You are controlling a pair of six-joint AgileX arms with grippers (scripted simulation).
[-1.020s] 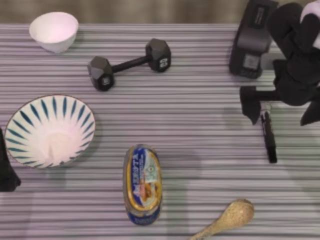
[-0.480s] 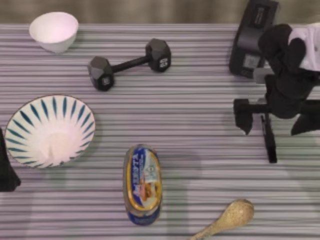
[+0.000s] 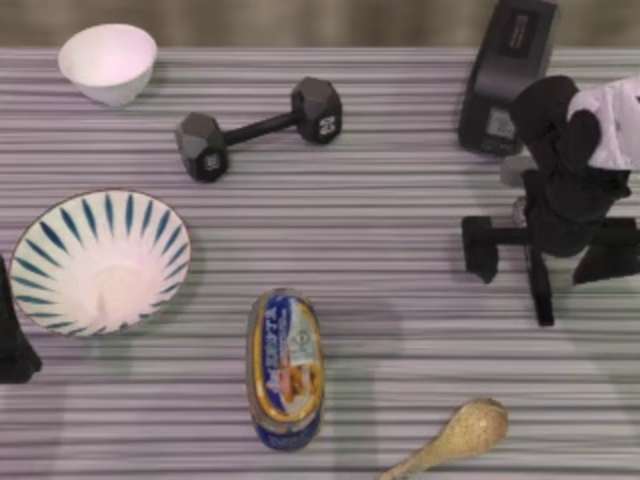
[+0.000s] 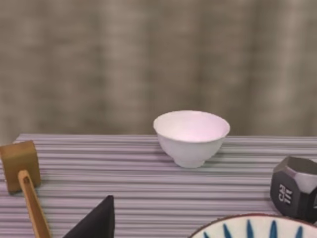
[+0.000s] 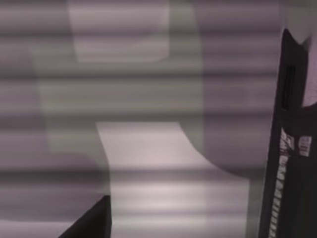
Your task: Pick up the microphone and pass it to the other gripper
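The microphone lies on the striped table at the right, its slim black handle pointing toward the front edge. Its grey head is hidden under my right arm. My right gripper hovers over the handle's upper end, open, with one black finger to the left of the handle and the other to the right. In the right wrist view only one fingertip shows over the table. My left gripper stays parked at the left edge, open, with one fingertip in its wrist view.
A black hex dumbbell lies at the back middle and a white bowl at the back left. A blue-patterned bowl sits left, a tin can front centre, a speckled spoon front right. A black device stands back right.
My right gripper has shifted toward the table's front and a little left over the microphone, its fingers staying about as wide open. The microphone and the left arm have not moved.
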